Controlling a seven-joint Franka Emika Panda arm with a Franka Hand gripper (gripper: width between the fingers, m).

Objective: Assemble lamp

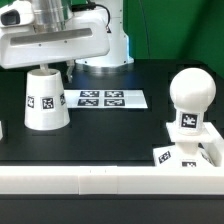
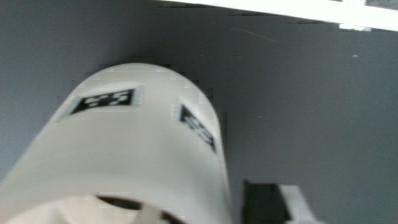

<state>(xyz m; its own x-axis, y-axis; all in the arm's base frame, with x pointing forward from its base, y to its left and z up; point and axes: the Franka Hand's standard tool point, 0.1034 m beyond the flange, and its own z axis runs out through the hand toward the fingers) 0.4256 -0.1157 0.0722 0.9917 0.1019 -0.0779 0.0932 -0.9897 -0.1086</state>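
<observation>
the shade (image 1: 45,100) stands wide end down on the black table (image 1: 110,125), toward the exterior view's left, right under the gripper (image 1: 48,66); whether the gripper grips it or stands wide i cannot tell. the marker board (image 1: 104,98) lies just beside it. the bulb (image 1: 190,98) sits on the base (image 1: 190,150) at the exterior view's right, by the white rail (image 1: 100,180)

A black desk (image 1: 110,125) is filling most of the exterior view, catching soft, even light. A green backdrop (image 1: 175,30) is hanging behind it. A white rail (image 1: 60,181) is running along the near edge. The marker board (image 1: 105,98) is lying flat toward the back, showing 4 printed tags.
</observation>
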